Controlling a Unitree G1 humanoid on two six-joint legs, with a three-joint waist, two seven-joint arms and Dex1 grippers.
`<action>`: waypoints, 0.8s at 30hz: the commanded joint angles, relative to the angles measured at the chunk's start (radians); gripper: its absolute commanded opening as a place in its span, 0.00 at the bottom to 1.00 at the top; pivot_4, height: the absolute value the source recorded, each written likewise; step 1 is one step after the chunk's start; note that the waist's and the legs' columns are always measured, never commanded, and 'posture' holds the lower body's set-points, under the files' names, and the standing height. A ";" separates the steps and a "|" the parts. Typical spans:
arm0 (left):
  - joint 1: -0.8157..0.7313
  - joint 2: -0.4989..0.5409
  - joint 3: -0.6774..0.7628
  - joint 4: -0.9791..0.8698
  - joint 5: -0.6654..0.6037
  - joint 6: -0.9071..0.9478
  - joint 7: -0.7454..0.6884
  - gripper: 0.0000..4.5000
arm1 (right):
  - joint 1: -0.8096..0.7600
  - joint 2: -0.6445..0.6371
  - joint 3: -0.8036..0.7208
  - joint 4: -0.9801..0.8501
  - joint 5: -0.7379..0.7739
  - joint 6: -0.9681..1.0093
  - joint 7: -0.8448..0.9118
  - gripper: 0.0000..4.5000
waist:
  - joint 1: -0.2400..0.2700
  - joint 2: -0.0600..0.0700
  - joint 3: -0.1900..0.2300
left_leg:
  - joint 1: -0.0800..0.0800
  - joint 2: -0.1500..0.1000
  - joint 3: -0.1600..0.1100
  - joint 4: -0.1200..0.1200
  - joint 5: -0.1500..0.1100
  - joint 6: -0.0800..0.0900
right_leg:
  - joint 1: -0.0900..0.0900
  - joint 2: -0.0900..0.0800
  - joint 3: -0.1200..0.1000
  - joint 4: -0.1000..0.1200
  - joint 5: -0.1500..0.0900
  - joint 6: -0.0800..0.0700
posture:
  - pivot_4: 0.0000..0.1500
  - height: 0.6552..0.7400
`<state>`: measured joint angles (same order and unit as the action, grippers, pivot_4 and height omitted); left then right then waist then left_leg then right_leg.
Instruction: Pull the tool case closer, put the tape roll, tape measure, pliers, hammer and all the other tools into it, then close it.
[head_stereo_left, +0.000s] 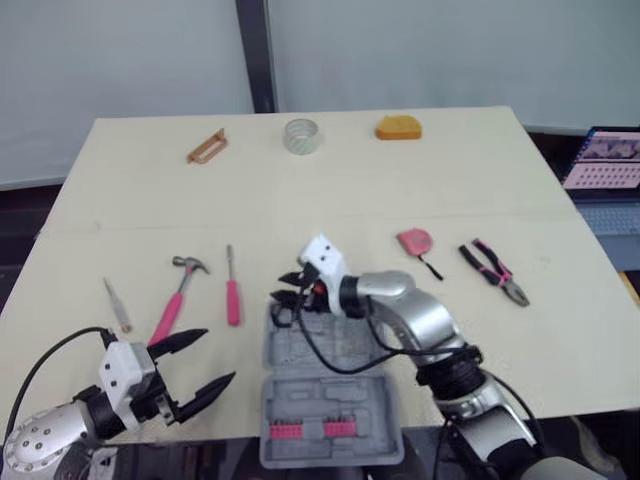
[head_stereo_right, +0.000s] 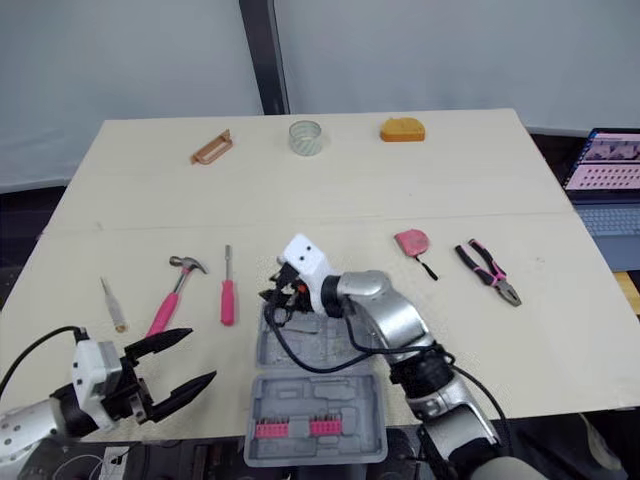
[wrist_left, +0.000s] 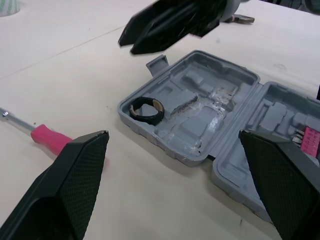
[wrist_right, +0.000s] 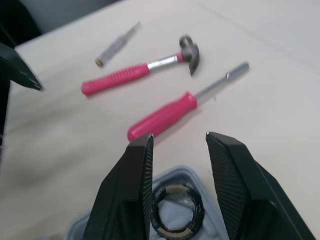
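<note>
Tool case (head_stereo_left: 335, 400), grey, lies open flat at the table's (head_stereo_left: 400, 190) near edge, centre. The lid half is nearest and carries two pink bit holders (head_stereo_left: 305, 431); the tray half lies just beyond it. A black tape roll (wrist_left: 148, 118) lies flat in the tray's far-left corner pocket; the other moulded pockets look bare.

Left gripper (head_stereo_left: 219, 355) hovers low over the near-left part of the table, to the left of the case, fingers spread wide with nothing between them. Right gripper (wrist_right: 178, 137) sits over the far-left corner of the case, right above the black tape roll, fingers parted and gripping nothing; the tips don't touch the roll.

Left of the case, on the table: pink-handled screwdriver (head_stereo_left: 232, 295) just beside it, shaft pointing away. Then a pink-handled hammer (head_stereo_left: 172, 305), head at the far end. Further left, a small grey punch-like tool (head_stereo_left: 117, 305). Right of the case: pink tape measure (head_stereo_left: 413, 241) with a black strap, then pink-and-black pliers (head_stereo_left: 493, 270) further right, apart from it.

Far edge of the table, well apart from the rest: brown handle-shaped piece (head_stereo_left: 207, 146) on the left, clear tape roll (head_stereo_left: 301, 136) in the middle, orange block (head_stereo_left: 398, 127) to its right. A laptop (head_stereo_left: 605, 165) stands off the table's right side
</note>
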<state>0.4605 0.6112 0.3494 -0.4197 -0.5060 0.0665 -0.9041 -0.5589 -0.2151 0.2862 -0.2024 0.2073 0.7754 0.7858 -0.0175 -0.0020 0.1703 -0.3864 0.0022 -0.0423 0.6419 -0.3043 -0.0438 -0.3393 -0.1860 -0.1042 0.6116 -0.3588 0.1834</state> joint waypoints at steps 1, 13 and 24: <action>-0.012 0.016 0.014 -0.006 -0.020 0.003 -0.019 1.00 | 0.088 -0.142 -0.097 -0.157 0.071 0.051 0.056 0.40 | 0.010 0.000 0.000 | 0.000 0.000 0.000 0.000 0.000 0.000 | 0.000 0.000 0.000 -0.001 0.000 0.000 | 1.00 1.00; 0.005 0.037 0.038 0.074 -0.027 0.014 -0.098 1.00 | 0.599 -0.568 -0.447 -0.420 0.267 0.123 0.164 0.68 | 0.033 -0.001 0.001 | 0.000 0.002 0.009 0.003 -0.003 0.003 | 0.001 0.000 0.000 -0.007 0.000 -0.002 | 1.00 1.00; 0.074 0.014 0.079 0.218 0.023 -0.146 -0.166 1.00 | 0.904 -0.583 -0.513 -0.361 0.149 -0.227 0.162 0.99 | 0.043 -0.003 0.000 | 0.001 0.002 0.011 0.005 -0.004 0.004 | 0.003 0.000 0.000 -0.009 0.001 -0.004 | 1.00 1.00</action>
<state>0.5135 0.6294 0.4129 -0.2129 -0.4858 -0.0423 -1.0425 0.3269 -0.7871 -0.2068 -0.5703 0.3716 0.5977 0.9351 0.0260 -0.0050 0.1704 -0.3857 0.0048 -0.0312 0.6469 -0.3088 -0.0400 -0.3363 -0.1858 -0.1042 0.6025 -0.3575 0.1793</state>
